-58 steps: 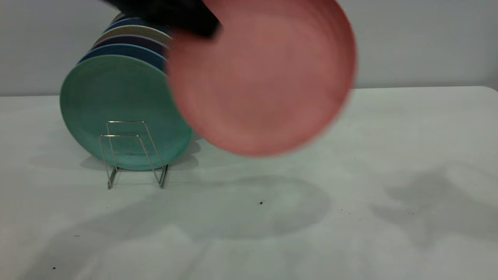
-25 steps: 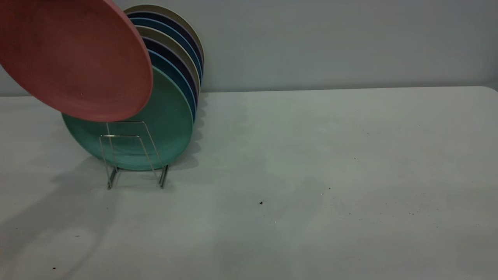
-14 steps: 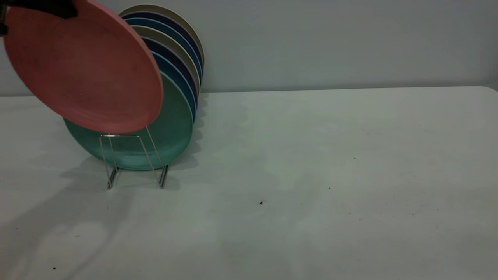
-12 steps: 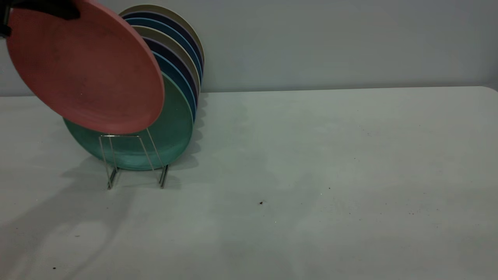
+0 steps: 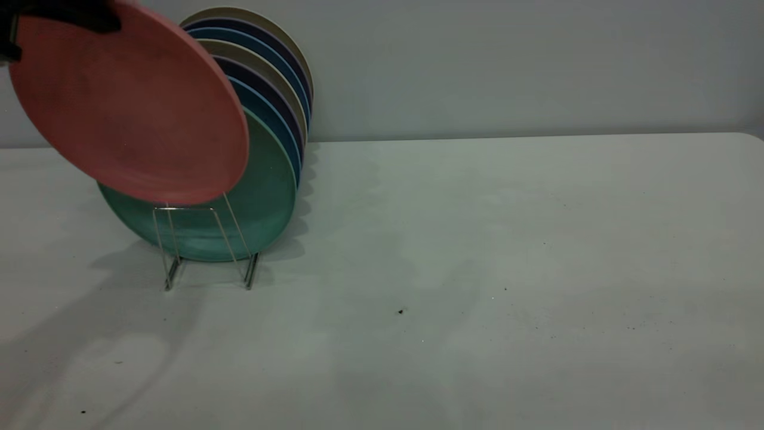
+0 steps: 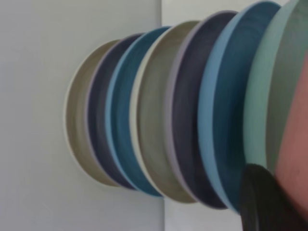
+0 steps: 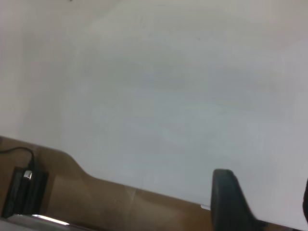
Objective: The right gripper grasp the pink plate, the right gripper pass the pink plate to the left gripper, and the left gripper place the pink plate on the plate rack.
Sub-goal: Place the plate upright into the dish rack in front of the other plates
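Note:
The pink plate (image 5: 131, 101) hangs tilted in the air at the far left, in front of the teal-green plate (image 5: 262, 197). Its lower rim is just above the front loops of the silver wire plate rack (image 5: 206, 239). My left gripper (image 5: 65, 13) is shut on the plate's upper rim. In the left wrist view one black finger (image 6: 262, 199) lies against the pink plate (image 6: 296, 144). My right gripper (image 7: 267, 202) is open and empty, over the table's edge, and is out of the exterior view.
Several plates stand in the rack behind the teal-green one: blue (image 5: 271, 119), dark purple, olive and beige (image 5: 256, 18). They also show in the left wrist view (image 6: 159, 115). White table (image 5: 477, 239) stretches to the right. A brown floor and a black box (image 7: 24, 190) lie beyond its edge.
The left gripper has carried the pink plate from mid-table leftward to the rack. Over the last second it moved slightly right and down toward the front loops. In the last half second it barely moved.

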`<state>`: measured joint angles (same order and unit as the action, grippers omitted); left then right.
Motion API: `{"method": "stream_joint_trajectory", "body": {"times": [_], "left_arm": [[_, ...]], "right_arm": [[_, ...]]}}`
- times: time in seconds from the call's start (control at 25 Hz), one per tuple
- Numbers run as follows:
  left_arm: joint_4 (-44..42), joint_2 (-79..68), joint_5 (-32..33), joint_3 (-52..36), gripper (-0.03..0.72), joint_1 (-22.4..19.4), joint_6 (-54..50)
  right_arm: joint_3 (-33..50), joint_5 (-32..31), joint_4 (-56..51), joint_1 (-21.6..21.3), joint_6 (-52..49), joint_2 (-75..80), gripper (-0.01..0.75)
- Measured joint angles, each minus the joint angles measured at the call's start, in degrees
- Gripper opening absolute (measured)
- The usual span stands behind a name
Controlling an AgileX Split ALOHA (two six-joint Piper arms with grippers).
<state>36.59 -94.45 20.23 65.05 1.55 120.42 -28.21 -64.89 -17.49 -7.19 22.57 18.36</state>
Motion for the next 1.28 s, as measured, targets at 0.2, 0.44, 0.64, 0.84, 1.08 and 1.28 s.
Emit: {"method": "stream_joint_trajectory", "body": {"times": [0.2,0.44,0.64,0.84,1.08,1.28], "left_arm": [[0.30,-2.22,0.05,0.00,0.062,0.00,0.00],[0.94,-3.87,-0.01,0.00,0.065,0.00,0.00],[1.12,-5.97,-0.50,0.00,0.077,0.00,0.00],[2.31,-7.52,-0.45,0.00,0.121,0.00,0.00],[4.82,-7.75,-0.01,0.00,0.233,0.00,0.00],[5.20,-7.75,-0.45,0.00,0.314,0.00,0.00]], "right_arm": [[0.00,0.00,0.00,0.00,0.00,0.00,0.388],[0.00,0.00,0.00,0.00,0.00,0.00,0.388],[0.00,0.00,0.00,0.00,0.00,0.00,0.388],[0.00,0.00,0.00,0.00,0.00,0.00,0.388],[0.00,0.00,0.00,0.00,0.00,0.00,0.388],[0.00,0.00,0.00,0.00,0.00,0.00,0.388]]}}
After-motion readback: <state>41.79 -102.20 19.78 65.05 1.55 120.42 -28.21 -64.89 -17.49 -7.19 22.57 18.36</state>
